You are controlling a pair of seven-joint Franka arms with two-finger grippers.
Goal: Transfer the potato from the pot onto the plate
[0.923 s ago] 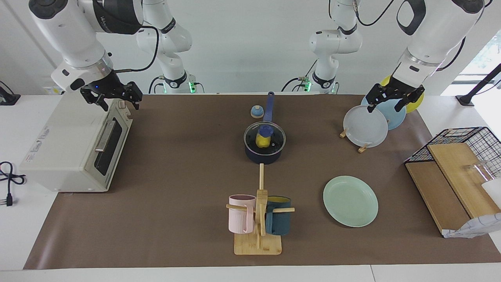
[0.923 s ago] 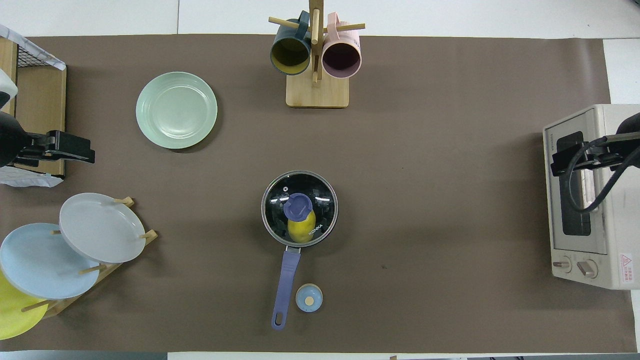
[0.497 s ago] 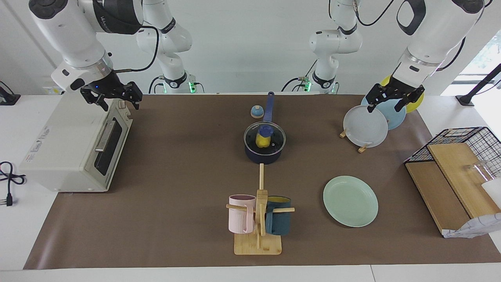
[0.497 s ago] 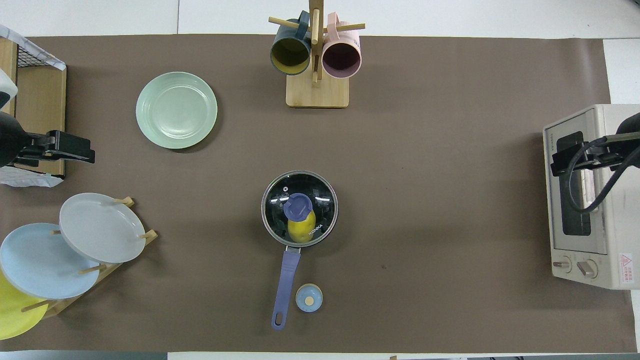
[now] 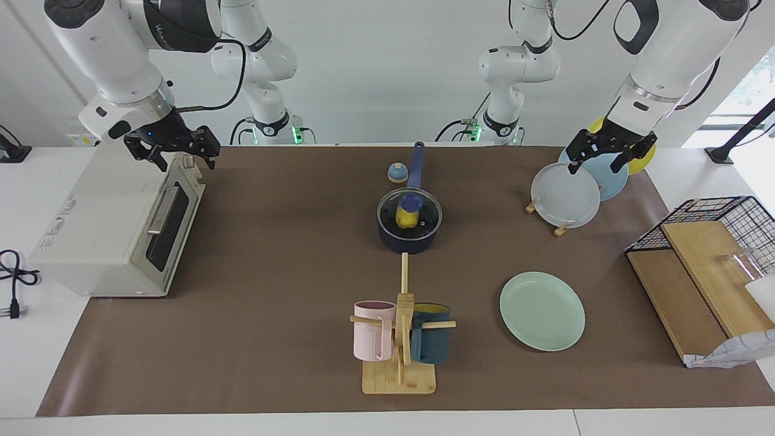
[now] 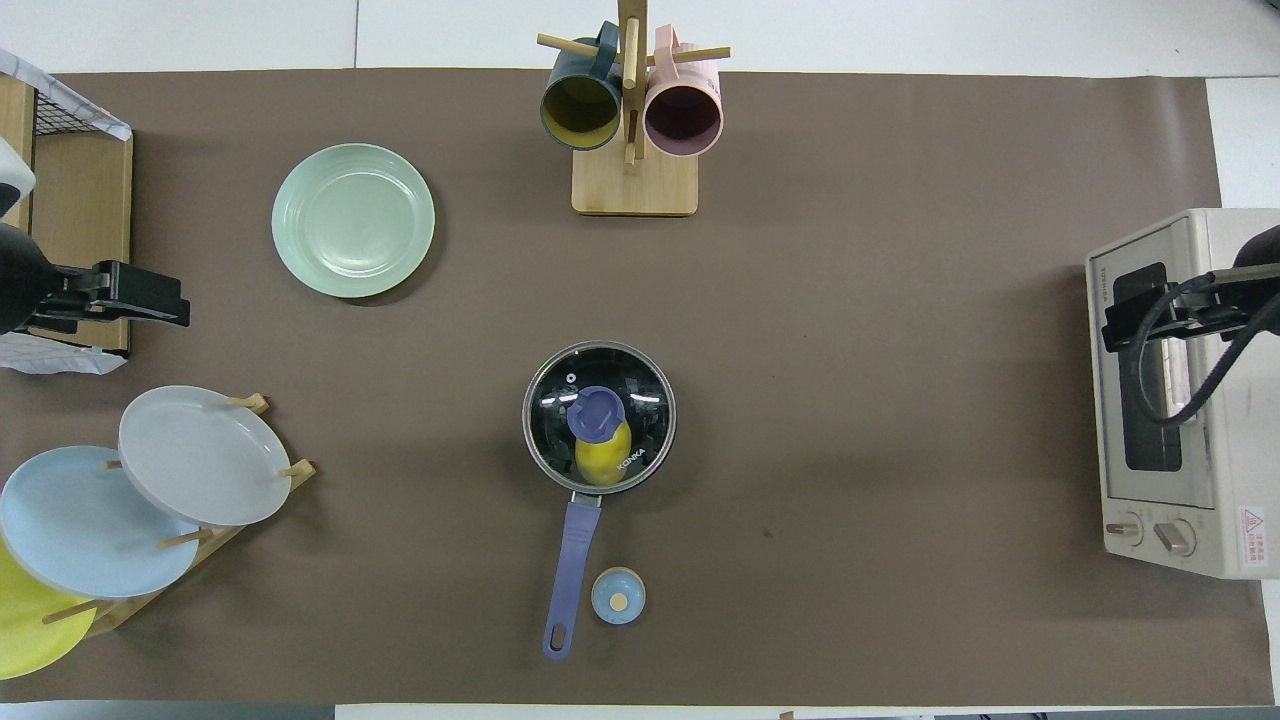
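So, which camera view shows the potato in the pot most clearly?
The overhead view: it looks straight down through the glass lid of the pot, so the potato shows as a yellow patch under the lid knob. The facing view shows only a small yellow part of it through the lid, partly covered by the knob.

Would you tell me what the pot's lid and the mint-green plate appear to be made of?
The lid looks like clear glass in a metal rim: the potato in the pot shows through it, under a blue knob. The plate looks like glazed ceramic, evenly coloured with bright glints; shiny melamine cannot be excluded.
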